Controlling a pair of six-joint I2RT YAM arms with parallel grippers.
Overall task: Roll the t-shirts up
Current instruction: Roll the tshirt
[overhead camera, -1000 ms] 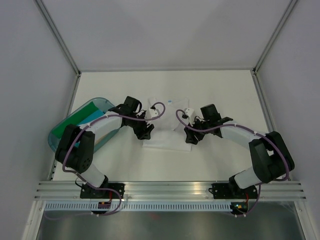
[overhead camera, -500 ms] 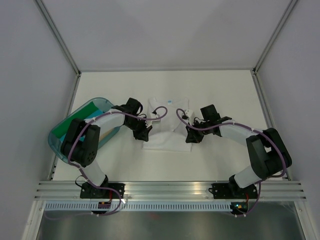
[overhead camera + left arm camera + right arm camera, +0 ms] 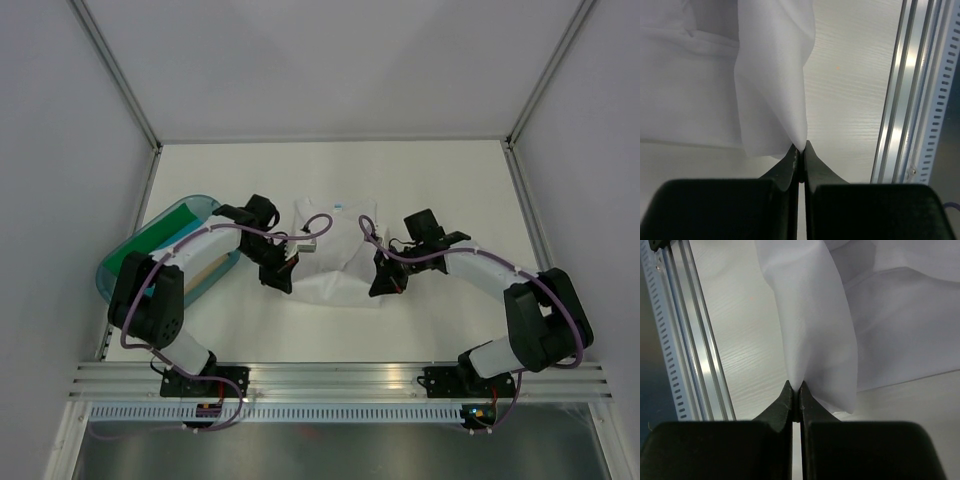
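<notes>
No text can be read in any view. The small blue neck label [image 3: 341, 205] on the white t-shirt [image 3: 338, 268] is too tiny to make out. Wrist views show only plain cloth.

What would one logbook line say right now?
left hand: shut on white t-shirt | right hand: shut on white t-shirt | near corners pinched
</notes>
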